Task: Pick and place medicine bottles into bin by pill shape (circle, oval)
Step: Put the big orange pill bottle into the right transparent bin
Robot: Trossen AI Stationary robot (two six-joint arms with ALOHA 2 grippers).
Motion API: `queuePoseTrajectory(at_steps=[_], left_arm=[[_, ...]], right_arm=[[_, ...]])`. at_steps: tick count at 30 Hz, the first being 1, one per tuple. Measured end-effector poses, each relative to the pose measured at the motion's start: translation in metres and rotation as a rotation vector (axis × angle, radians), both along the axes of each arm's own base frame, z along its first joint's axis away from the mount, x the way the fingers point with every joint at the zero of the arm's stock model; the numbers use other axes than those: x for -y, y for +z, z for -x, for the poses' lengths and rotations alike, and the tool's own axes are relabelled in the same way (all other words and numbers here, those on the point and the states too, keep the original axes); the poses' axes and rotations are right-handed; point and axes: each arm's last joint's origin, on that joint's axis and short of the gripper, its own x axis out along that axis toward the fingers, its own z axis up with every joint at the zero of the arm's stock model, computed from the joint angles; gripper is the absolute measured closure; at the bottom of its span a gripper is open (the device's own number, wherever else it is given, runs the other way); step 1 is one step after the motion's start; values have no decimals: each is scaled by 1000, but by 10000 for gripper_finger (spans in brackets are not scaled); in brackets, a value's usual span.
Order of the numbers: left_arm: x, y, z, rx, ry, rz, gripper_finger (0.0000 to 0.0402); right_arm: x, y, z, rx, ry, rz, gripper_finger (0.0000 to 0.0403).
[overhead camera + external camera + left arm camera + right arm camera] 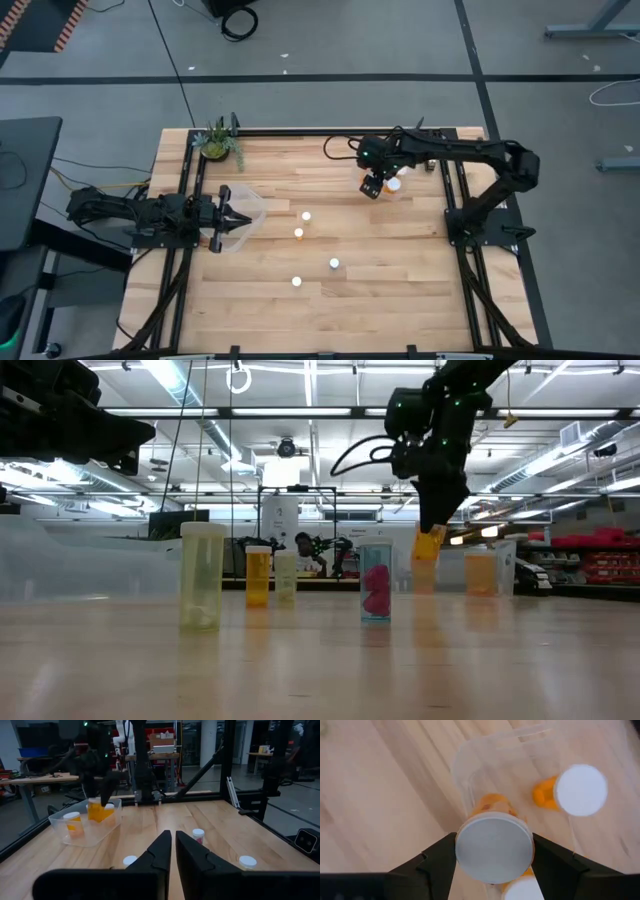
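Observation:
My right gripper (pixel 373 186) is shut on an orange medicine bottle with a white cap (pixel 494 847), over the clear bin (pixel 398 186) at the table's far right. It also shows in the low view (pixel 428 546). The bin holds two more capped bottles, one of them orange (pixel 580 790). Several bottles stand on their bases mid-table: (pixel 306 215), (pixel 298 233), (pixel 334 264), (pixel 296 281). My left gripper (pixel 238 222) is shut and empty at the table's left, over a second clear bin (pixel 250 205). My right gripper pinches the bottle between its two fingers at the capped top end (pixel 465 851), one finger on each side of the white cap. The fingers point down from above. The bottle hangs below them, about upright, its lower end inside the bin.
A small potted green plant (pixel 217 141) stands at the far left corner. Dark frame rails run along the table's left (pixel 185 200) and right (pixel 455 200) sides. In the low view the standing bottles include a yellowish one (pixel 203 575) and a clear one with pink pills (pixel 376 580).

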Motion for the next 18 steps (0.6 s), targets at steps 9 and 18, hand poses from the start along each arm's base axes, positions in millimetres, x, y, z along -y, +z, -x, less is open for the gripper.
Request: queuePoseTrajectory(at_steps=[9, 18], left_arm=[[0, 0, 0, 0, 0, 0, 376], [0, 0, 0, 0, 1, 0, 368]], right_arm=[[7, -14, -6, -33, 33, -19, 164], [22, -13, -4, 27, 13, -36, 164]])
